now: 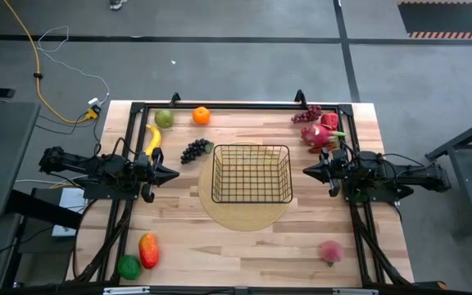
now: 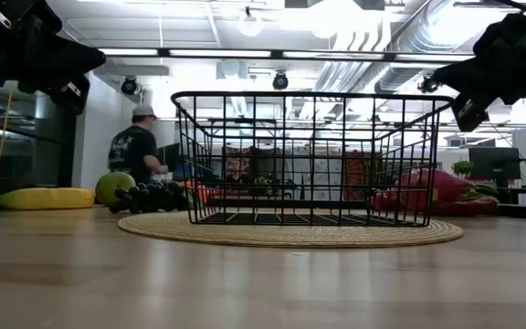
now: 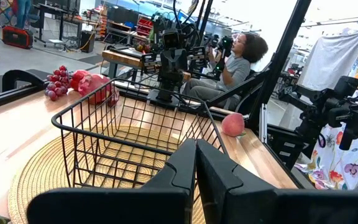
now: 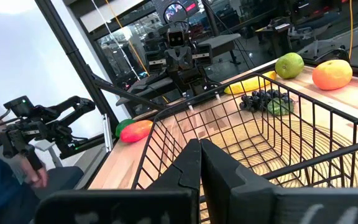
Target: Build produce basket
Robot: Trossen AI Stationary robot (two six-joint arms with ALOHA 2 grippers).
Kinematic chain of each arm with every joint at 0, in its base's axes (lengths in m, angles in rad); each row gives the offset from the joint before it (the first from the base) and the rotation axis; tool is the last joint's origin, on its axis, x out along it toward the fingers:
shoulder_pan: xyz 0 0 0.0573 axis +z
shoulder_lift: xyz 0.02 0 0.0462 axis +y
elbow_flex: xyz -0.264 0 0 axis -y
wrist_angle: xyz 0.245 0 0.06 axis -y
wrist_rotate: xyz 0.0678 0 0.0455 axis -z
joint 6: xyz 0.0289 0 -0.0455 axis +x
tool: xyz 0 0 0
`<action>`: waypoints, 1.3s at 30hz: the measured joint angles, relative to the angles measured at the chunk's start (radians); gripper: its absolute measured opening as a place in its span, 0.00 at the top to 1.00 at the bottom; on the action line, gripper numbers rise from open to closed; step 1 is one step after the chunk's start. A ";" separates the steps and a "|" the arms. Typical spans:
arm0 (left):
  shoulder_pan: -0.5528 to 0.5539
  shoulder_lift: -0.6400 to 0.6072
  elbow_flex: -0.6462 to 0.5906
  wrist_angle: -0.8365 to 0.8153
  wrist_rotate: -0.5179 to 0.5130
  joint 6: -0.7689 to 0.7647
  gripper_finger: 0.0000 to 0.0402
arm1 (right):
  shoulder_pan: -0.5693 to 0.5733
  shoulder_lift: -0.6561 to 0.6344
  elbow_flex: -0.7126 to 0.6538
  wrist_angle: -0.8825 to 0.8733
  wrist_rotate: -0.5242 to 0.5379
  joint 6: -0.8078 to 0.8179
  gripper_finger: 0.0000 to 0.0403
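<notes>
The black wire basket stands empty on a round woven mat at the table's middle. My left gripper hovers shut just left of it, and my right gripper hovers shut just right of it; both hold nothing. Along the far edge lie the green pear, orange, banana and purple grapes on the left, and the red grapes and dragon fruit on the right. The mango and green ball lie near left, the peach near right.
A black frame runs along the table's far edge and sides. Both arms hang above table height in the low view, the left gripper and the right gripper above the basket rim. People show in the room beyond the table.
</notes>
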 joint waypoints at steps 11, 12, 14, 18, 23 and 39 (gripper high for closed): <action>0.000 0.000 0.000 0.000 0.000 0.000 0.99 | 0.000 0.000 0.000 0.000 0.000 0.000 1.00; 0.000 0.000 0.000 0.000 0.000 0.000 0.99 | 0.000 0.000 0.000 0.000 0.000 0.000 1.00; 0.000 0.000 0.000 0.000 0.000 0.000 0.99 | 0.000 0.000 0.000 0.000 0.000 0.000 1.00; 0.000 0.000 0.000 0.000 0.000 0.000 0.99 | 0.000 0.000 0.000 0.000 0.000 -0.005 1.00; 0.000 0.000 0.000 0.000 0.000 0.000 0.99 | 0.000 0.000 0.000 0.026 0.075 -0.037 1.00; 0.000 0.000 0.000 0.000 0.000 0.000 0.99 | 0.019 0.130 0.172 0.398 0.375 0.296 0.90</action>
